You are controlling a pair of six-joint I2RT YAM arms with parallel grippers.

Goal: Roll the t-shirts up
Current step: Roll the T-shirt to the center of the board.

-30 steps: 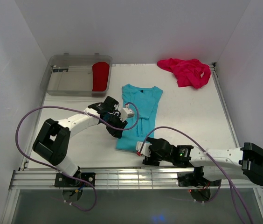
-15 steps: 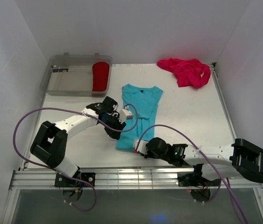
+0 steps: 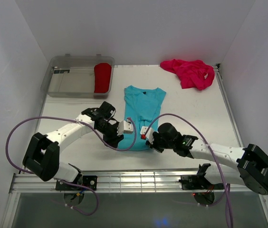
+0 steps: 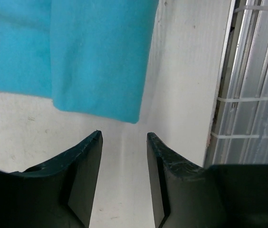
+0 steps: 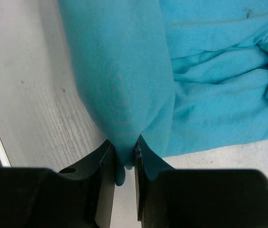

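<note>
Top external view: both wrists cover the near hem of the turquoise t-shirt (image 3: 143,102), which lies flat in the middle of the table (image 3: 196,109). My left gripper (image 4: 123,137) stands partly open and empty, just short of the hem corner (not touching, as far as I see). The right gripper (image 5: 123,142) pinches a raised fold of that hem.

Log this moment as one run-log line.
left tool: open, empty, by hem corner | right tool: shut on turquoise t-shirt hem | pink t-shirt: crumpled, far right | red t-shirt: in bin
</note>
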